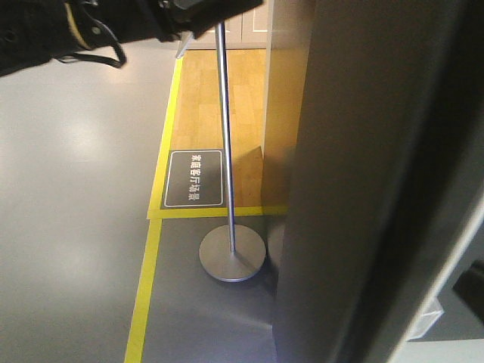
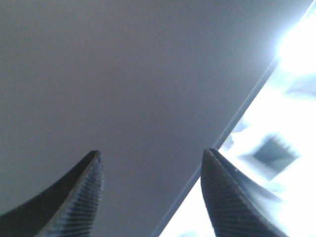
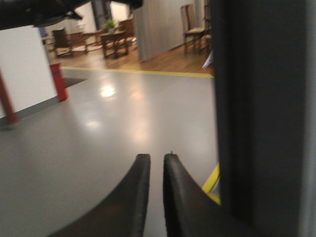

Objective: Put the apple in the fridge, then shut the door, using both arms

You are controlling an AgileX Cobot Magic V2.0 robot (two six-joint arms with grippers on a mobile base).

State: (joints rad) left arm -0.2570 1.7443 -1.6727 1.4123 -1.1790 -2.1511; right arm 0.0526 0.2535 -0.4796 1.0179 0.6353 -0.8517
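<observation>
The door's dark grey outer face (image 1: 363, 151) fills the right of the front view. My left gripper (image 2: 152, 153) is open and empty, its fingertips very near that grey face (image 2: 123, 74). Past the door's edge shows the bright white inside of the fridge (image 2: 291, 98), blurred. My right gripper (image 3: 157, 156) is shut and empty, out over the floor, with the dark door (image 3: 261, 108) just to its right. A black arm (image 1: 45, 30) crosses the top left of the front view. The apple is out of view.
A metal stanchion pole (image 1: 224, 113) on a round base (image 1: 232, 255) stands left of the door. Yellow floor tape (image 1: 151, 257) edges a wood floor with a dark sign (image 1: 194, 178). A red bin (image 3: 58, 79), tables and chairs (image 3: 113, 42) stand far off.
</observation>
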